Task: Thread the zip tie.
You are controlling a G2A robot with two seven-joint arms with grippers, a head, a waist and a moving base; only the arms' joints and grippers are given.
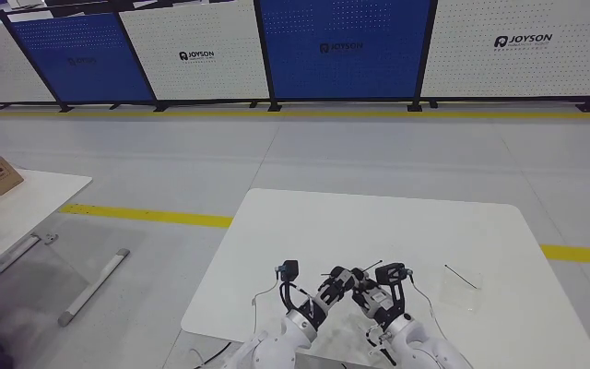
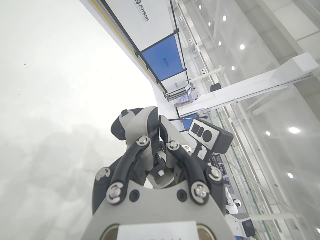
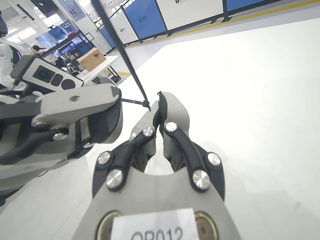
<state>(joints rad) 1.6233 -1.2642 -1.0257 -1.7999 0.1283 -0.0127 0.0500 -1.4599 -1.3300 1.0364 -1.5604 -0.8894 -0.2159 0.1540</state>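
You are working in a wide hall with a pale floor. Blue and white panels line the far side, and a yellow line crosses the floor in front of them. A second table stands at the far left.

Your white counter carries a clear tray near its right side, with a spare tie lying across it.

Both arms sit at the near edge, their tips almost touching, well left of that tray. The left pincer is pressed together on a thin black strap. The right pincer is also pressed together, and the small head of the zip tie sits right at its tips.

The tie is held in the air between the two pincers, above the counter. A long run of strap rises away from the head, and a short stretch bridges from the left pincer to the head.

I'd judge you are at the threading itself, since both ends are gripped and brought together. I can't tell whether the tail has entered the slot. You have yet to draw it through.
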